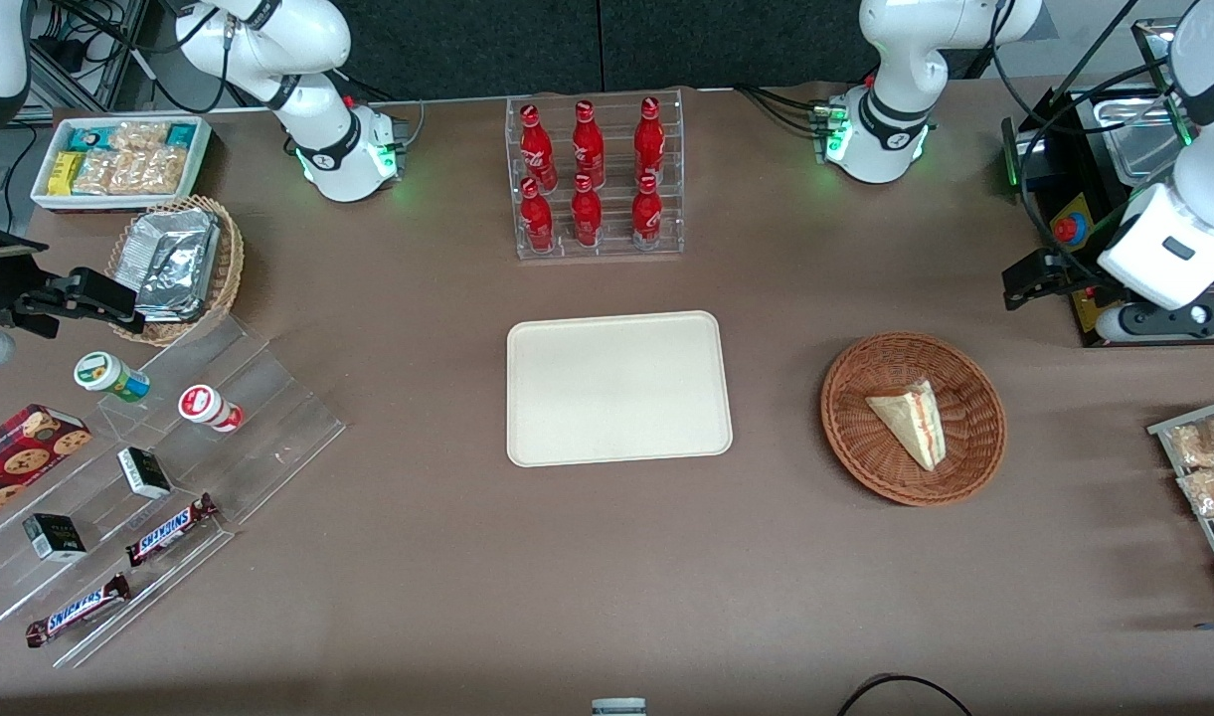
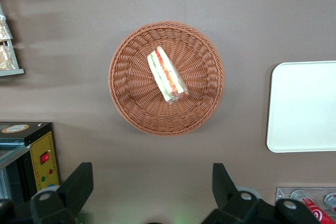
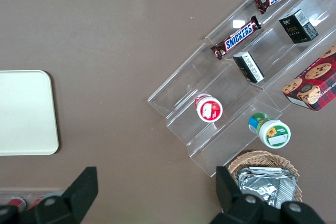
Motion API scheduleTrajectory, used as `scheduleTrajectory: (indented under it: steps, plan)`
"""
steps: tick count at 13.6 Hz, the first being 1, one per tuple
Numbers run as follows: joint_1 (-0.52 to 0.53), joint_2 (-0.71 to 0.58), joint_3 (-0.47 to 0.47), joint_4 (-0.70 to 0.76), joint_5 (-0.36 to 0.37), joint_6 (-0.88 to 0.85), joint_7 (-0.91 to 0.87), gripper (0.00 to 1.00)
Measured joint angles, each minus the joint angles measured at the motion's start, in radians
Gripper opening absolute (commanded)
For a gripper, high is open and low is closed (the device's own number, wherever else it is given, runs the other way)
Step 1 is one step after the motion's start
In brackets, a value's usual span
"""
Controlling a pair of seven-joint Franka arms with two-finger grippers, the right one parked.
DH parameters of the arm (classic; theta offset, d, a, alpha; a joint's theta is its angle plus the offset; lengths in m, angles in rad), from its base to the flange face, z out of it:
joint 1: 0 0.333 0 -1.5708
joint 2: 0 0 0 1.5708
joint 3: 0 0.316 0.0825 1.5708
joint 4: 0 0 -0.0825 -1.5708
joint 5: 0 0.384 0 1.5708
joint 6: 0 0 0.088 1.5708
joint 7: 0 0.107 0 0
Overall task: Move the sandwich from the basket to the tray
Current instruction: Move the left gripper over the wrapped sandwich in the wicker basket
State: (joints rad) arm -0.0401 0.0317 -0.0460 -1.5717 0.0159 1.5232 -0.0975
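Currently we count one sandwich (image 1: 911, 420), lying on its side in the one reddish-brown basket (image 1: 855, 438), point aimed at about ten o'clock in the front view, filling edge toward four o'clock. One cream tray (image 1: 618, 388) sits bare at desk (image 1: 607, 577) centre, well apart from the basket.

Gripper (image 2: 152, 190): hangs above the desk, clear of the basket, fingers (image 2: 79, 182) spread wide with nothing between them. In the front view it shows dark at the working arm's end (image 1: 1039, 278).

Other counts: six red bottles (image 1: 588, 159) in a clear rack, at twelve o'clock from the tray. Toward the parked arm's end: two Snickers bars (image 1: 169, 529), two small dark boxes (image 1: 144, 472), two round cups (image 1: 111, 376), one cookie box (image 1: 20, 452), one tan basket of foil packets (image 1: 174, 261), one white box of snacks (image 1: 119, 159).

Hard to make out: snack bags (image 1: 1203, 467) on a rack are cut off at the frame edge, so we keep no count. Cookie box also cropped.
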Motion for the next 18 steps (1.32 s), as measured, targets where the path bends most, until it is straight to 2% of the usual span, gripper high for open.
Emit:
scheduleTrajectory:
  steps: [7, 10, 18]
  plan:
    - [0.0, 0.026, 0.006, -0.003, 0.0, -0.001, 0.001, 1.0]
    - [0.001, 0.048, 0.017, -0.079, 0.001, 0.099, -0.022, 1.0]
    - [0.003, 0.06, 0.023, -0.315, 0.003, 0.399, -0.24, 1.0]
